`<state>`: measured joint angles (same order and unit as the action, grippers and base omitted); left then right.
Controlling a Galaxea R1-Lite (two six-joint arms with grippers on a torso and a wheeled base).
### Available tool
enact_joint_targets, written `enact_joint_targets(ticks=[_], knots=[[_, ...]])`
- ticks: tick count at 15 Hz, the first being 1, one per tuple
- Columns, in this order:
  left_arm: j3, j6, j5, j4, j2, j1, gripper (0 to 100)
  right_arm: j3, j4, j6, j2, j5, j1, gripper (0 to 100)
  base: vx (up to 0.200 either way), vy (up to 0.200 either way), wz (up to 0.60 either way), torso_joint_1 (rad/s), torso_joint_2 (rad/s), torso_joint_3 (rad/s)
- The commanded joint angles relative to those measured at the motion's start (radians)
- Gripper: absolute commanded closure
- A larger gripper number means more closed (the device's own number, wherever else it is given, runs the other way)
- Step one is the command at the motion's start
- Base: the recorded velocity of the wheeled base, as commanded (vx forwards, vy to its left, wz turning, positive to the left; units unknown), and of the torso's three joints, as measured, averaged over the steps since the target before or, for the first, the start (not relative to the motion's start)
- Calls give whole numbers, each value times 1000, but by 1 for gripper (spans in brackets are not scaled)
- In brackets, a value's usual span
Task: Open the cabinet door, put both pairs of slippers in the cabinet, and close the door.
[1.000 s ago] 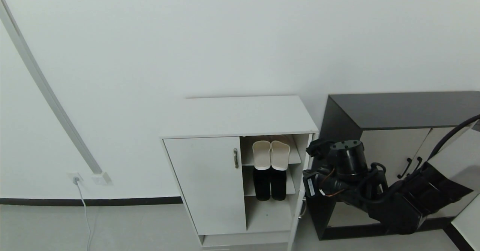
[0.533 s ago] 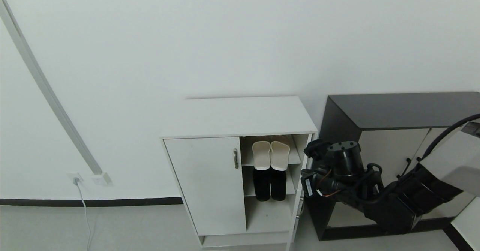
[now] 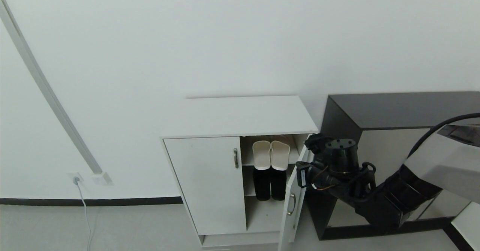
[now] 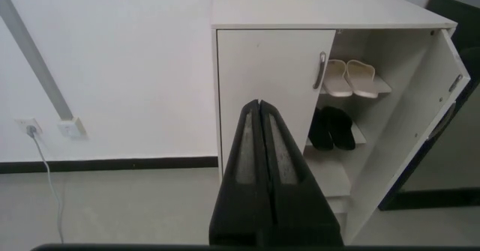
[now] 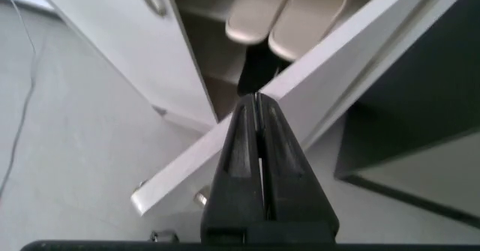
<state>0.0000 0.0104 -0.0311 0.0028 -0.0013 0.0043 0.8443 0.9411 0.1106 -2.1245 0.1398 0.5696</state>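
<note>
Cabinet (image 3: 243, 116) holds white slippers (image 3: 270, 154) above black slippers (image 3: 269, 183); left hand (image 4: 259, 105) and right hand (image 5: 257, 100) each closed.

The right gripper (image 5: 259, 100) has its two fingers (image 5: 241, 142) pressed flat together with no gap between the pads, pointing straight out from its wrist. Behind it in the head view, the round black wrist (image 3: 340, 154) stands upright with cables looped at its rear. The right arm (image 3: 382, 206) runs back and down from there, then rises into a silver link (image 3: 446, 165). The fingertips seem hidden just ahead of the wrist in that view. The left gripper (image 4: 259, 109) is likewise closed, fingers side by side, pointing forward.
</note>
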Motion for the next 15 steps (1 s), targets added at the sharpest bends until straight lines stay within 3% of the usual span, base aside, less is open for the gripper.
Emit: enact_joint_targets(ticks=[1,6,11,15], knots=[[0,0,-1,0,1,0,100,-2,31,4,-2,-2,3,100,0,0,0,0,0,0],[0,2,-1,0,1,0,100,-57,1,-8,66,-62,-11,100,0,0,0,0,0,0],[0,2,-1,0,1,0,100,-53,-358,-89,241,-120,-88,100,0,0,0,0,0,0],[0,2,0,0,1,0,100,-30,-349,-98,161,-117,-74,100,0,0,0,0,0,0]])
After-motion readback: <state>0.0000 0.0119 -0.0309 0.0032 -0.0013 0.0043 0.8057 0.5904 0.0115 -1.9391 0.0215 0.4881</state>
